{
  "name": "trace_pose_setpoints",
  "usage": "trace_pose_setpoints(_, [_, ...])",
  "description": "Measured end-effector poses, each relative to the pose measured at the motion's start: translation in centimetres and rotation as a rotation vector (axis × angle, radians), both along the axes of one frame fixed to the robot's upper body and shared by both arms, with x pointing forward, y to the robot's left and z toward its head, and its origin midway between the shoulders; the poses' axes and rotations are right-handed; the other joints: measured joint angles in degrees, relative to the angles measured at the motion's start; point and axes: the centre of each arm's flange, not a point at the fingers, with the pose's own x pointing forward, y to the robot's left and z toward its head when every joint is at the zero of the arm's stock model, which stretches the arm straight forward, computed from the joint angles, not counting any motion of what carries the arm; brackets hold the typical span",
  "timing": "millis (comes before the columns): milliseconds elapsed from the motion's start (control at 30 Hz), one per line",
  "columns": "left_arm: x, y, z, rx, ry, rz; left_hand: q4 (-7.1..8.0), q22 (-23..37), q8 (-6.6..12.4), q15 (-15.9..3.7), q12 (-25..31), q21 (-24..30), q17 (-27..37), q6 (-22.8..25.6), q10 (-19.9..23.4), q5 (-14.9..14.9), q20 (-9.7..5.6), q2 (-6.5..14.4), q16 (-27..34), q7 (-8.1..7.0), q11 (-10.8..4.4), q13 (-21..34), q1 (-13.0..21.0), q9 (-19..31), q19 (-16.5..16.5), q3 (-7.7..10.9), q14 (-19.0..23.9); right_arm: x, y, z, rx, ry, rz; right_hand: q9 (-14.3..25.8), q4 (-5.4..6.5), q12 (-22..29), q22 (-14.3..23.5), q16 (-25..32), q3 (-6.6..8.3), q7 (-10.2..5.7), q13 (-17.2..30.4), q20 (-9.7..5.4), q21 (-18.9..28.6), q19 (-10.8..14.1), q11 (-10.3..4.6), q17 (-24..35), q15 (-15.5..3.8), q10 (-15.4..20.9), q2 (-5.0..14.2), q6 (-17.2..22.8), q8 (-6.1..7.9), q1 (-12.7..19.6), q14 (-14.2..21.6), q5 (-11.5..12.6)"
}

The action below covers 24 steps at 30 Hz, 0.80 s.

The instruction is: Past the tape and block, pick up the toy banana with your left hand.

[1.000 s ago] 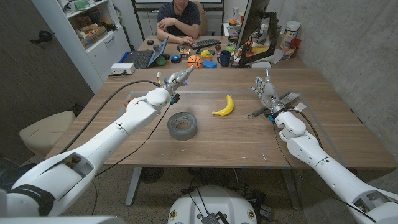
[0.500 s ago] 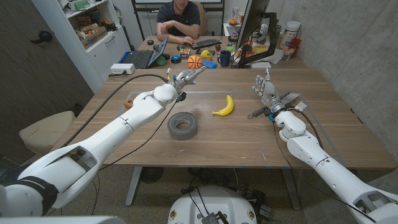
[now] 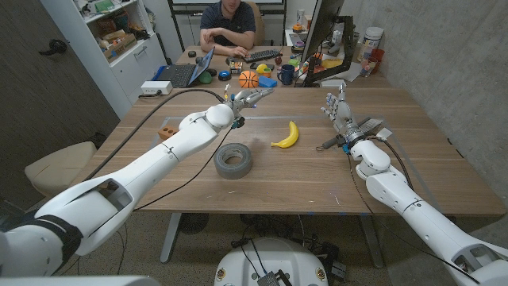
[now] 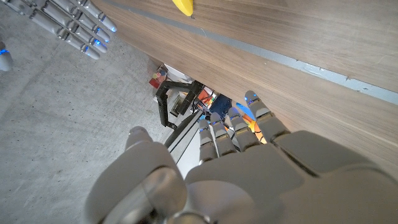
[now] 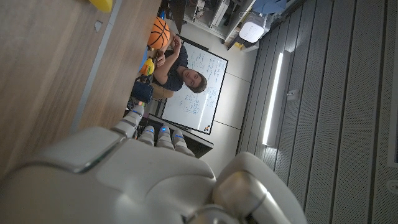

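The desk (image 3: 262, 179) carries the tape roll (image 3: 233, 160) and the orange block (image 3: 166, 132), both nearer the robot than the left robot hand (image 3: 248, 97), which hovers beyond them, fingers spread and empty. The toy banana (image 3: 286, 136) lies untouched, to that hand's right and a little nearer the robot. The reach is under way; descent and grasp remain. The right robot hand (image 3: 339, 116) stands open, holding nothing.
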Motion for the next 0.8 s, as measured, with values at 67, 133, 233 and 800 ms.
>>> trace_pose_setpoints(67, [0.1, -0.3, 0.0, 0.012, 0.002, 0.005, -0.04, 0.00, 0.22, 0.00, 0.00, 0.00, 0.00, 0.52, 0.31, 0.00, 0.00, 0.11, 0.00, -0.09, -0.30, 0.00, 0.11, 0.00, 0.00, 0.04, 0.00, -0.1, 0.0, 0.0, -0.001, -0.003, 0.000, 0.00, 0.00, 0.00, 0.00, 0.00, 0.00, 0.00, 0.00, 0.00, 0.00, 0.00, 0.00, 0.00, 0.00, 0.00, 0.00, 0.00, 0.00, 0.00, 0.00, 0.00])
trace_pose_setpoints(133, [0.2, -0.7, 0.1, 0.024, 0.002, 0.009, -0.23, 0.00, 0.23, -0.29, 0.00, 0.00, 0.00, 0.93, 0.48, -0.08, 0.00, 0.30, 0.00, -0.11, -0.48, 0.00, 0.30, 0.09, 0.00, 0.23, 0.29, -0.2, 0.1, 0.1, -0.001, -0.007, -0.001, 0.00, 0.00, 0.00, 0.00, 0.00, 0.00, 0.00, 0.00, 0.00, 0.00, 0.00, 0.00, 0.00, 0.00, 0.00, 0.00, 0.00, 0.00, 0.00, 0.00, 0.00])
trace_pose_setpoints(233, [0.3, -0.7, 0.1, 0.040, 0.003, 0.024, -0.23, 0.00, 0.23, -0.29, 0.45, 0.00, 0.00, 1.23, 0.83, -0.21, -0.02, 0.00, 0.00, -0.41, -0.82, 0.00, 0.60, 0.26, 0.02, 0.23, 0.29, -0.3, 0.1, 0.2, -0.001, -0.011, -0.001, 0.00, 0.00, 0.00, 0.00, 0.00, 0.00, 0.00, 0.00, 0.00, 0.00, 0.00, 0.00, 0.00, 0.00, 0.00, 0.00, 0.00, 0.00, 0.00, 0.00, 0.00])
trace_pose_setpoints(800, [0.8, -4.4, 0.1, 0.157, -0.002, 0.051, -0.87, -0.01, 0.63, -0.33, 0.45, 0.00, 0.00, 2.36, 1.75, -0.42, -0.08, 0.00, 0.00, -0.92, -1.12, 0.29, 1.51, 0.53, 0.71, 0.40, 0.89, -1.1, 0.3, 1.1, -0.009, -0.047, -0.010, 0.00, -0.16, 0.00, 0.00, 0.00, -0.15, 0.00, 0.00, 0.00, 0.00, 0.00, 0.00, 0.00, 0.00, 0.00, 0.00, 0.00, 0.00, 0.00, 0.00, 0.00])
